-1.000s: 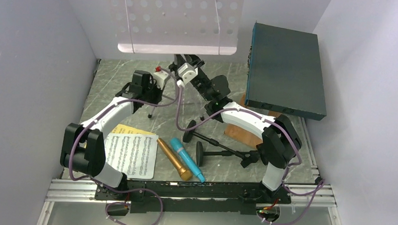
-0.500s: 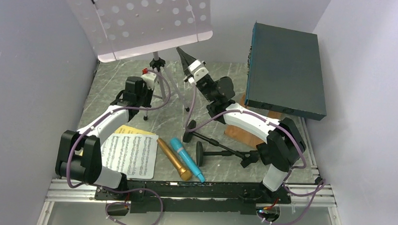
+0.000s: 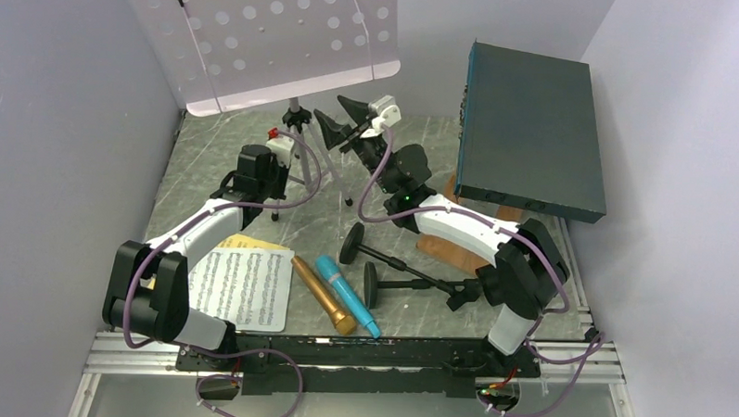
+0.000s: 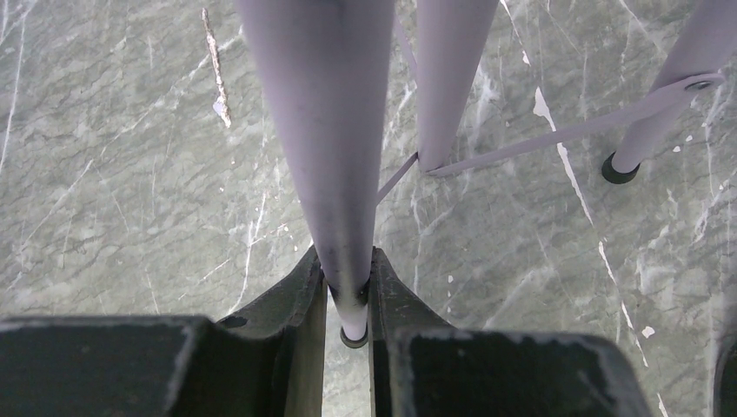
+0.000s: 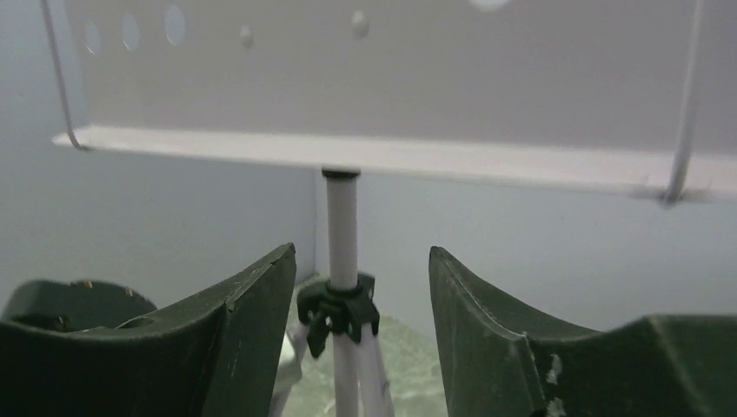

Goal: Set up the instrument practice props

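Observation:
The pale perforated music desk (image 3: 260,38) stands at the back left on its silver tripod. My left gripper (image 4: 348,282) is shut on one tripod leg (image 4: 326,130), just above its black foot. My right gripper (image 3: 339,119) is open right of the stand's post; in the right wrist view the post (image 5: 341,226) and its black hub (image 5: 339,308) show beyond the spread fingers, untouched. White sheet music (image 3: 243,283) lies on a yellow page (image 3: 244,242) at the front left. Beside it lie the gold microphone (image 3: 324,295) and the blue microphone (image 3: 346,294). Two black mic holders (image 3: 383,258) (image 3: 409,286) lie on their sides.
A large dark teal box (image 3: 531,131) leans at the back right over a brown wooden board (image 3: 439,239). Pale walls close in on the left, back and right. The grey marble tabletop (image 3: 220,138) shows around the tripod feet.
The music desk has swung from flat over the centre to tilted at the back left. My right gripper has opened and drawn off the post. The left stays on the leg.

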You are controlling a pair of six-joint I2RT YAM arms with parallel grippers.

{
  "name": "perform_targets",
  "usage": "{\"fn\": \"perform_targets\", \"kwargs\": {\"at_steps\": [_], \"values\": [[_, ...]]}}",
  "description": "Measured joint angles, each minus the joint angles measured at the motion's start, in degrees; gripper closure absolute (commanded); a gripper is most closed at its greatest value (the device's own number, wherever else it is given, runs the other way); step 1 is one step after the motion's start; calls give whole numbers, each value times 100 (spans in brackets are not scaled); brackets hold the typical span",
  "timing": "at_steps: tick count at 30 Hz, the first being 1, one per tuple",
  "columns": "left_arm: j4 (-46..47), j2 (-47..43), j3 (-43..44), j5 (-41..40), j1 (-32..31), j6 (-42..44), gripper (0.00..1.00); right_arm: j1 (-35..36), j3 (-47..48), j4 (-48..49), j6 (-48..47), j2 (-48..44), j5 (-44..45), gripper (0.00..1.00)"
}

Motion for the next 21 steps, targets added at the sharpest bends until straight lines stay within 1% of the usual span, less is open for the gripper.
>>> {"fn": "perform_targets", "kwargs": {"at_steps": [1,3,6,8,15,18,21], "values": [[7,2,0,-2,0,-2,100,20,-98,-17,72,-24,66,35],[9,0,-2,-7,-4,0,100,76,-227,-192,179,-61,192,25],[20,2,-4,-11,-9,0,100,151,-210,-525,289,-61,358,20],[33,0,-11,-11,-9,0,100,188,22,-809,341,28,518,17],[90,2,-37,-26,-37,2,100,256,1185,-1029,393,785,1062,16],[118,2,-50,-52,-63,4,100,310,1725,-1025,173,1276,1239,17],[146,2,-57,-81,-105,4,100,428,1934,-911,-122,1644,1405,18]]}}
